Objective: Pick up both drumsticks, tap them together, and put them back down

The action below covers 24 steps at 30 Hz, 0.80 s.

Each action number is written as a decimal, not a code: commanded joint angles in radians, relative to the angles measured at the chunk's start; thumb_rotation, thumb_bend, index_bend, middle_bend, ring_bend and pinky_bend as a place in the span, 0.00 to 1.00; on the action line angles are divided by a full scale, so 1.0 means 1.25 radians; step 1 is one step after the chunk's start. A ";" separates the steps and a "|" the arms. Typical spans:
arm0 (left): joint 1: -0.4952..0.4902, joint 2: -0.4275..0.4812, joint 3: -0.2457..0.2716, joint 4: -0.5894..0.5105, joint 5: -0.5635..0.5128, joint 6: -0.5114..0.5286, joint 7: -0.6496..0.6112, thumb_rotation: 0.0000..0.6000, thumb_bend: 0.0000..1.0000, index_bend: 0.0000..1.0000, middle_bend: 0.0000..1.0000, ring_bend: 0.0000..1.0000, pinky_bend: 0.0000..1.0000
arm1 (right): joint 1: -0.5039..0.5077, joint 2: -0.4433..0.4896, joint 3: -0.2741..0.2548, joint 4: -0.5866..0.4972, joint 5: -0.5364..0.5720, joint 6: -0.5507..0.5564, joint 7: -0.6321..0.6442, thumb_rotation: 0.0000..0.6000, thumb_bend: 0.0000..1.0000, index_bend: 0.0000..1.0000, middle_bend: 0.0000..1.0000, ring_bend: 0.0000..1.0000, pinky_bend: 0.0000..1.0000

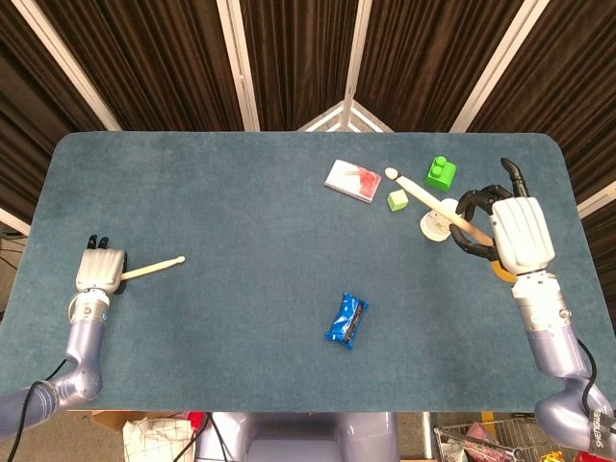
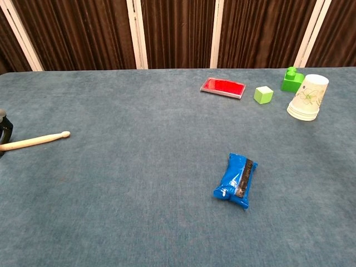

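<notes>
The right hand (image 1: 505, 231), a ribbed white shell with black fingers, curls around the butt end of a pale wooden drumstick (image 1: 431, 198), whose slim round shaft slants up and to the left to a small rounded tip above the table, passing over an upturned stack of paper cups (image 2: 307, 98) printed with a faint floral pattern. Across the table the left hand (image 1: 101, 269), of the same white shell and dark fingers, is closed on the butt of the other drumstick (image 1: 154, 267), which points right with its bead tip low over the cloth; whether it touches the cloth cannot be told. The table (image 1: 241, 212) is covered in a napped, blue-grey felt with rounded corners. Near the cups stand a bright green studded plastic brick (image 1: 440, 172) and a lighter green cube (image 1: 397, 200), and just left of them lies a flat rectangular packet with a red face and white edge (image 1: 353, 180). Nearer the front, well apart from both hands, lies a crinkled glossy blue snack wrapper (image 2: 236, 180).
</notes>
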<state>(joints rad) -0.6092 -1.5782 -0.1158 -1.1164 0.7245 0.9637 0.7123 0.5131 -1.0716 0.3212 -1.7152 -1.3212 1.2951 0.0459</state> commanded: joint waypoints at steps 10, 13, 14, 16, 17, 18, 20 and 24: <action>0.001 -0.022 0.007 0.024 0.046 0.046 0.018 1.00 0.38 0.60 0.60 0.15 0.01 | -0.001 0.002 0.002 -0.004 0.001 -0.001 -0.004 1.00 0.47 0.72 0.66 0.44 0.04; 0.002 -0.029 0.011 0.037 0.054 0.060 0.037 1.00 0.38 0.61 0.60 0.15 0.01 | 0.000 0.001 0.001 -0.003 0.000 -0.002 -0.004 1.00 0.47 0.72 0.66 0.44 0.04; 0.002 -0.032 0.013 0.042 0.057 0.064 0.043 1.00 0.38 0.61 0.60 0.15 0.01 | 0.000 0.001 0.001 -0.002 -0.001 -0.002 -0.005 1.00 0.47 0.72 0.66 0.44 0.04; 0.003 -0.037 0.015 0.051 0.062 0.069 0.052 1.00 0.38 0.61 0.60 0.15 0.02 | 0.000 0.001 0.001 -0.002 -0.001 -0.002 -0.005 1.00 0.47 0.72 0.66 0.44 0.04; 0.004 -0.040 0.016 0.055 0.065 0.072 0.056 1.00 0.38 0.61 0.60 0.15 0.02 | 0.000 0.002 0.002 -0.002 -0.001 -0.002 -0.005 1.00 0.47 0.72 0.66 0.44 0.04; 0.004 -0.042 0.016 0.058 0.067 0.073 0.058 1.00 0.38 0.61 0.60 0.15 0.02 | 0.001 0.001 0.003 -0.002 -0.001 -0.002 -0.006 1.00 0.47 0.72 0.66 0.44 0.04; 0.005 -0.047 0.016 0.067 0.073 0.078 0.064 1.00 0.38 0.61 0.60 0.15 0.02 | 0.001 0.002 0.003 -0.003 0.000 -0.003 -0.008 1.00 0.47 0.72 0.66 0.44 0.04; 0.007 -0.052 0.017 0.077 0.097 0.086 0.055 1.00 0.38 0.61 0.60 0.15 0.02 | 0.001 0.002 0.005 -0.004 0.003 -0.003 -0.009 1.00 0.47 0.72 0.66 0.44 0.04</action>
<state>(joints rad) -0.6016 -1.6408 -0.0950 -1.0242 0.8376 1.0668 0.7865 0.5145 -1.0693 0.3274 -1.7202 -1.3175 1.2918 0.0346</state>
